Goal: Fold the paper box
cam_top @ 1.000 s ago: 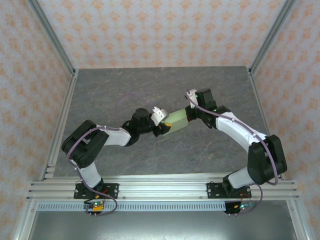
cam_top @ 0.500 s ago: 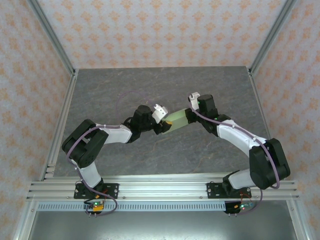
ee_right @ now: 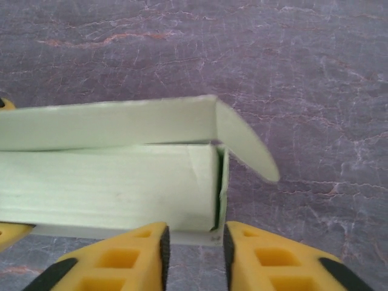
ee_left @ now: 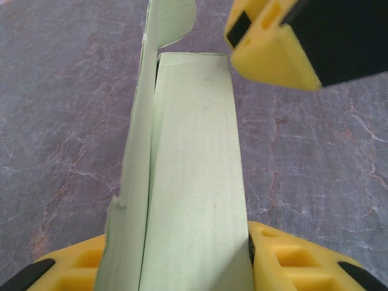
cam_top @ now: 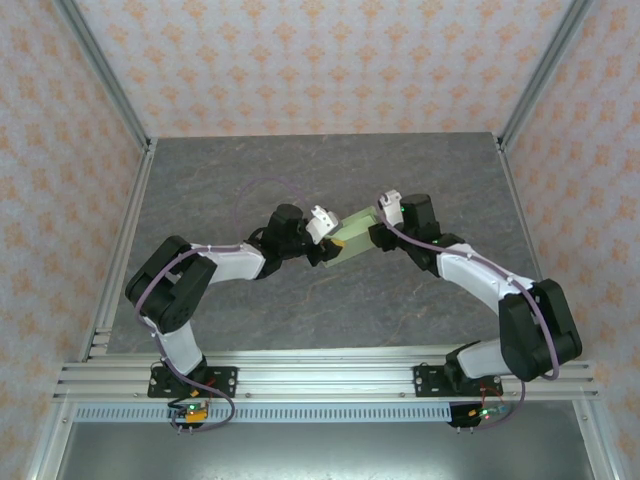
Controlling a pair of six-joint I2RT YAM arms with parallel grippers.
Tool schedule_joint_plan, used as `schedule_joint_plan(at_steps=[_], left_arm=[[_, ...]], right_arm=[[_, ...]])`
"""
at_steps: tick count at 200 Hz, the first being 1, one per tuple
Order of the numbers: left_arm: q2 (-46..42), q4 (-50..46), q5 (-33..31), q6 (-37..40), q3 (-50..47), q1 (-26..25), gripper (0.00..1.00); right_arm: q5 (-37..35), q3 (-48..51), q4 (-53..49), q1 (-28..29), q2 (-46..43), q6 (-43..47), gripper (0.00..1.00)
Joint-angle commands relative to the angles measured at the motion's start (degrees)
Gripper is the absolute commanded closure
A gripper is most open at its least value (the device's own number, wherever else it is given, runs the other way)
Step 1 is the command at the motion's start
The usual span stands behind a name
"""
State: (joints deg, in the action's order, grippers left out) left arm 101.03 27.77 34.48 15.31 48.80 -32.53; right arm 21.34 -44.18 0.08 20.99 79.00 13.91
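Looks partway done, maybe past half. Has main body of paper box [cam_top: 350, 235] already creased up into a flat rect. sleeve, walls squared. Leaves at least one end to close: end flap [ee_right: 245, 148] w/ rounded tip out at an angle, not tucked. Shows also, in left wrist view, a long side panel [ee_left: 130, 182] standing a bit off the sleeve, so prob. needs seam pressed home. Can't judge other end, hidden inside left gripper [ee_left: 179, 242].

Sits near middle of table [cam_top: 200, 180], between the two grippers, long axis running from one to the other. Can't tell from overhead whether resting on surface or held just above it.

Left gripper: pinches box across its width, yellow pads [ee_left: 285, 260] tight vs. both sides. Right gripper [ee_right: 194, 236]: slightly parted, narrow gap w/ nothing in it, tips just at box's lower edge near the open end; not gripping, by the look.

Appears as pale yellow-green thin matte card, w/ clean creases and no tears seen.
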Motion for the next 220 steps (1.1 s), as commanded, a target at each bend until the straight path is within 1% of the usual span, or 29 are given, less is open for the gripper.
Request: schedule_joint_plan(at_steps=[1,21,33,44,59,84,113,139,162,182,187,202,211,220], left_arm=[[0.86,-2.37,3.29,2.36,2.40,0.37,0.65],[0.83,-3.22,4.04,2.53,2.68,0.63,0.65],[0.92,-3.41,4.58,2.80,2.75,0.72,0.65],[0.92,-3.45,5.04,3.14,2.83,0.86,0.65],[0.92,-4.16,5.50,3.48,3.14,0.97,0.65],[1.01,-4.79,6.47,4.20,3.39,1.14,0.65],[1.18,-5.42,6.85,4.14,3.85,1.24,0.65],[1.28,-5.87,7.18,4.61,4.10,1.28,0.65],[1.50,-6.76,7.03,4.60,4.64,1.52,0.65],[1.78,-7.22,6.63,4.53,5.12,1.58,0.65],[1.85,-7.41,6.28,4.51,5.25,1.53,0.64],[1.99,-8.22,5.22,4.14,5.77,1.57,0.64],[2.01,-8.35,4.84,3.86,5.85,1.53,0.64],[1.98,-8.05,4.72,3.78,5.73,1.59,0.64]], right_arm=[[6.07,0.98,2.15,-4.17,-2.71,1.75,0.62],[11.79,1.31,1.26,-6.70,-5.49,3.14,0.54],[14.77,0.54,-0.06,-8.14,-5.85,3.95,0.53],[15.88,-0.27,-0.59,-9.05,-5.43,4.25,0.52],[16.88,-2.89,-3.26,-9.48,-3.31,6.98,0.52],[20.91,-9.54,-12.45,-9.53,2.66,14.09,0.55],[19.73,-11.72,-12.92,-9.48,6.24,15.34,0.58],[19.69,-14.37,-15.87,-9.18,8.21,17.27,0.66],[19.60,-15.38,-16.49,-8.72,8.98,16.95,0.81],[19.24,-15.59,-16.93,-7.48,8.87,16.29,0.90],[18.70,-15.38,-16.61,-7.00,8.63,15.40,0.92],[16.09,-13.89,-13.53,-4.82,7.67,10.47,0.93],[14.24,-12.95,-11.78,-3.24,6.96,7.45,0.98],[11.67,-11.83,-10.34,-1.62,6.46,4.81,0.99]])
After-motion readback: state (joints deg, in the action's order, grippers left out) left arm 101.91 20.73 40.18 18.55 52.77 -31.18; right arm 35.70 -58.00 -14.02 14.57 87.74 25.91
